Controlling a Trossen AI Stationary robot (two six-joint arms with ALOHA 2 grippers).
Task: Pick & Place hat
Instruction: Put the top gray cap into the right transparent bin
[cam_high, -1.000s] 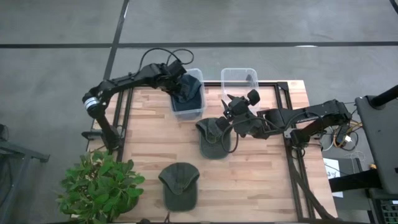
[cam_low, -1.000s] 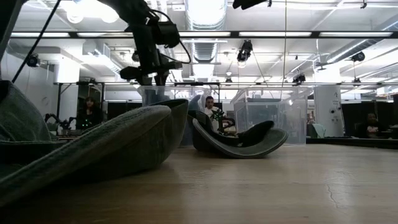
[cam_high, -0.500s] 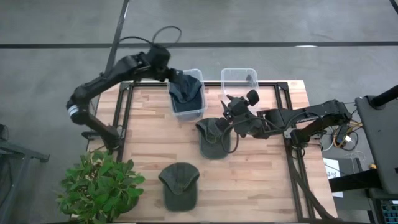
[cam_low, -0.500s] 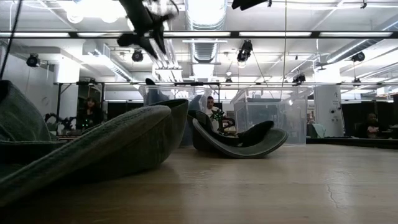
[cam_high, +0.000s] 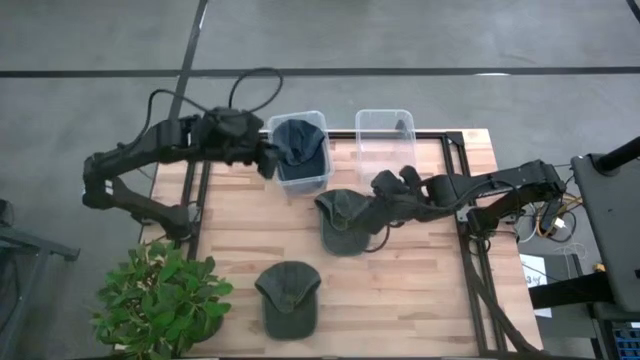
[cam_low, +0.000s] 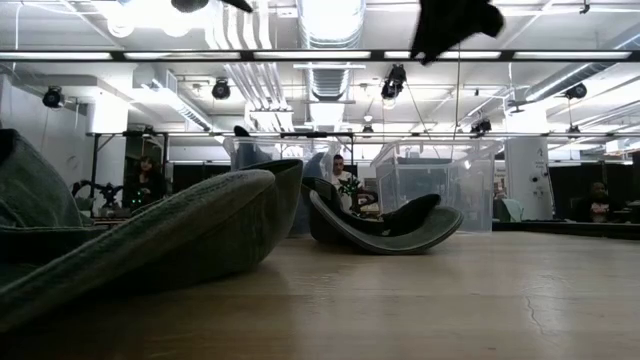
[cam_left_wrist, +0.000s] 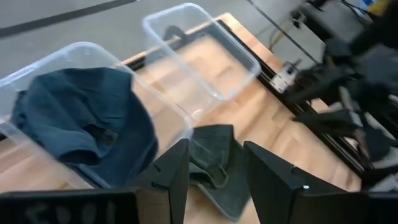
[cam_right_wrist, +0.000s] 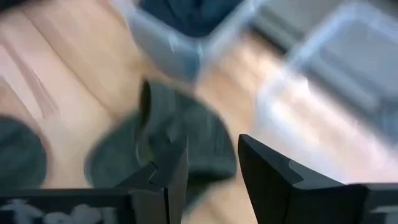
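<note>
Wooden table seen from above, two dark arms reaching in.

Left gripper raised beside the left bin, fingers parted with a clear gap, holding nothing. Just past those fingers, a blue hat lying crumpled inside that clear bin. Beyond it, a second clear bin, side by side with the first at the table's far edge.

Right gripper well above the table, by a green hat at mid-table, just in front of the two bins. Fingers apart, nothing between them; green hat directly ahead of the tips, upturned, brim curling up in the low view. The fingers do not touch the cloth.

Third hat, also green, well apart from both grippers near the table's front edge, upturned. Potted plant at the front left corner, beside that hat.

No brand, label or legible writing on hats, bins or arms.

People in the room behind the table, far off.
</note>
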